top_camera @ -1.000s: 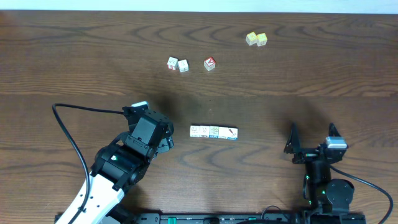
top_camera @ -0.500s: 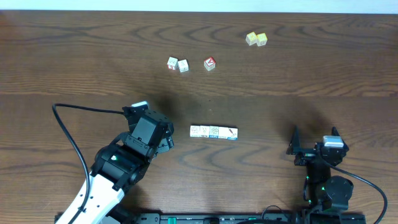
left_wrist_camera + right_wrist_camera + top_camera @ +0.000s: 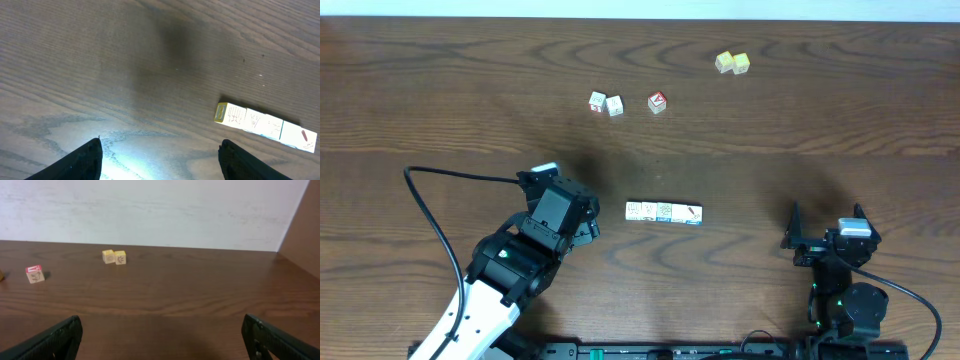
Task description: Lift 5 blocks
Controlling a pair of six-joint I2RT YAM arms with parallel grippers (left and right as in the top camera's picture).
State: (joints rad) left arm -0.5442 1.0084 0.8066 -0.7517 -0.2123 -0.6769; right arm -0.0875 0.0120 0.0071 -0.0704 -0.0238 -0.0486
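Observation:
A short row of cream printed blocks [image 3: 664,212] lies end to end at the table's middle, also seen in the left wrist view as a row of blocks [image 3: 265,126] with a yellow end face. Two more cream blocks [image 3: 606,103] sit side by side farther back. My left gripper [image 3: 595,224] hovers left of the row, apart from it, open and empty [image 3: 160,157]. My right gripper [image 3: 825,228] stands at the near right, open with only bare wood between its fingers [image 3: 161,332].
A red-faced cube [image 3: 657,102] sits right of the two far blocks and shows at the left as the red cube [image 3: 34,274]. Two yellow cubes [image 3: 732,63] touch each other at the back right, seen as the yellow pair [image 3: 114,257] before a white wall.
The right gripper has drawn back slightly toward the near edge. The left arm and all blocks stay where they were.

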